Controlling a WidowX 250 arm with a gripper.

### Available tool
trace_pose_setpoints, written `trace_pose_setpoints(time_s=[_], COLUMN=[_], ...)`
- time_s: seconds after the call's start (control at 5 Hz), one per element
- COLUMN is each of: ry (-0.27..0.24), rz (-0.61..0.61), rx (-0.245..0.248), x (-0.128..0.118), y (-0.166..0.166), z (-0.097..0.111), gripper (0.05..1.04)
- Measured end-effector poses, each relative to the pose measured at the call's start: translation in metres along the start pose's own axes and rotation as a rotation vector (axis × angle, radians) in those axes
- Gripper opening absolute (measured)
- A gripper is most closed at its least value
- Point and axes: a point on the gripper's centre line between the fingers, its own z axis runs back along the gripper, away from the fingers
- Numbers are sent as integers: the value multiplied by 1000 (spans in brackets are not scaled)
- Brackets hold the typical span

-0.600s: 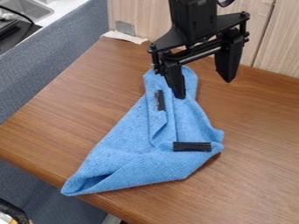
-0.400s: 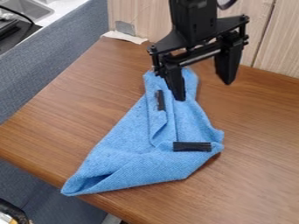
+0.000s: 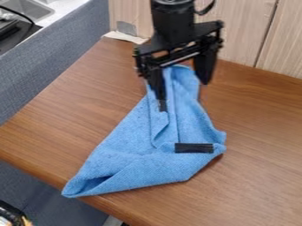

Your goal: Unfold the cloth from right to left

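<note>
The hand (image 3: 183, 89) hangs over the far, narrow end of the blue cloth (image 3: 138, 150), its 2 fingers spread apart. The cloth lies folded on the wooden tabletop (image 3: 259, 181), a pointed corner at the near edge. Of 2 black strips, 1 (image 3: 193, 148) crosses its right side; the other seems partly behind a fingertip.

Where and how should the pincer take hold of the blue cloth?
Probably by the slim middle flap of the cloth, up and left of the black strip. Come down from above, the open pincer straddling it: the flap lies on top, long and narrow, so its edges look easiest to catch.
</note>
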Motion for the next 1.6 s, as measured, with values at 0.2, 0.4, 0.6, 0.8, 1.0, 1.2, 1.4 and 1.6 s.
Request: trace_pose_setpoints(time_s=[0.2, 0.4, 0.6, 0.8, 1.0, 1.2, 1.4, 1.6], ry=[-24, -73, -90, -75, -43, 13, 41, 39], rz=[34, 25, 28, 20, -11, -34, -40, -36], rx=[4, 44, 77, 137, 169, 127, 138, 138], x=[20, 35, 45, 47, 44, 40, 39, 39], y=[9, 12, 14, 20, 19, 13, 14, 13], z=[-8, -23, -40, -57, -66, -77, -89, -89], gripper=[1001, 1001, 1001, 1001, 1001, 1001, 1001, 951])
